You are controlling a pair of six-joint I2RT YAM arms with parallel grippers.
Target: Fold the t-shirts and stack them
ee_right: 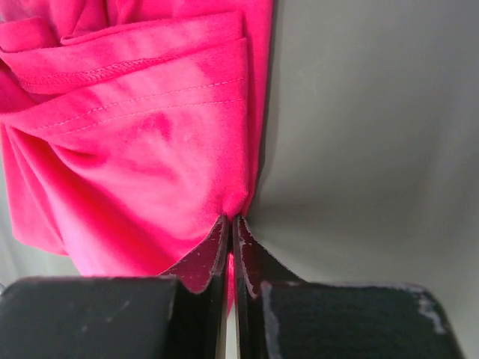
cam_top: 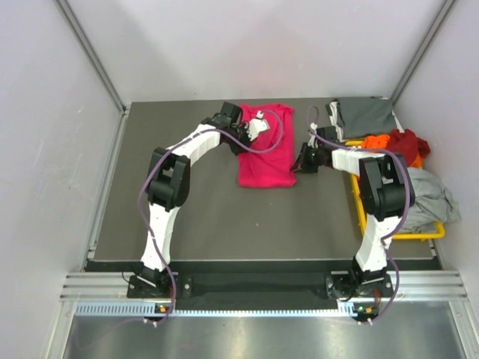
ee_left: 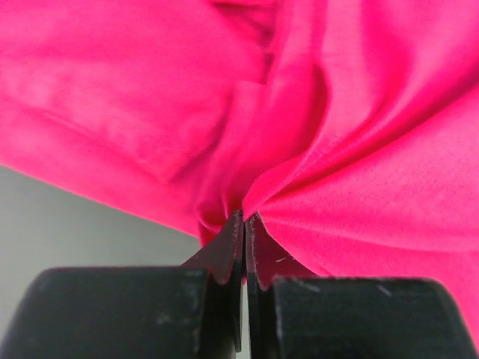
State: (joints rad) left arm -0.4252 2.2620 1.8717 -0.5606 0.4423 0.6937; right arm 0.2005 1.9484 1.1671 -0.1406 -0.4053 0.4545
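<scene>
The magenta t-shirt [cam_top: 268, 157] is laid at the far side of the table [cam_top: 202, 217], its long axis set far to near; its far left edge is pinched by the left gripper [ee_left: 245, 218]; its near right corner is pinched by the right gripper [ee_right: 230, 219]; the cloth is thus held diagonally.

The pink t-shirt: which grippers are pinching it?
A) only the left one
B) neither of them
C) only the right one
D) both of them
D: in the wrist views the left gripper and the right gripper are each shut on a bunched fold of the pink t-shirt.
</scene>
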